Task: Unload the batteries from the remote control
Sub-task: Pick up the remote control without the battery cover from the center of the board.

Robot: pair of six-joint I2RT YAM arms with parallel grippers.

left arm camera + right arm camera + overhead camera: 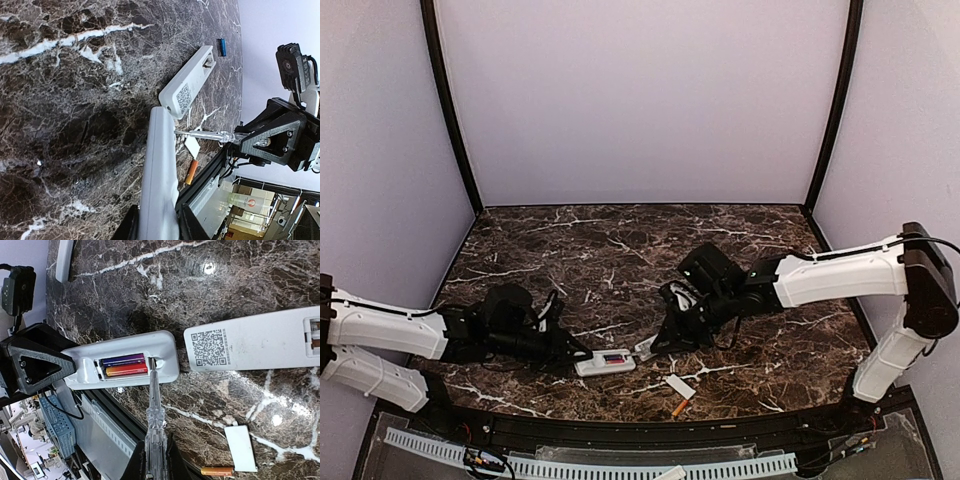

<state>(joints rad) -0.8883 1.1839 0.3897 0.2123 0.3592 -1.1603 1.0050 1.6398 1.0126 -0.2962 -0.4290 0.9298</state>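
My left gripper (159, 223) is shut on one end of the white remote control (160, 165), which lies near the table's front edge (605, 362). Its back compartment is open and holds two batteries side by side, a purple one (122, 359) and an orange-red one (126, 370). My right gripper (156, 462) is shut on a clear-handled screwdriver (154, 405). The tool's tip sits in the notch at the end of the compartment, next to the batteries. In the top view the right gripper (667, 337) stands just right of the remote.
A second white remote (250, 345) with a QR code lies end to end with the first. A blue battery (222, 46) lies beyond it. A flat white cover (680, 387) and a loose orange battery (678, 407) lie near the black front rail (620, 432).
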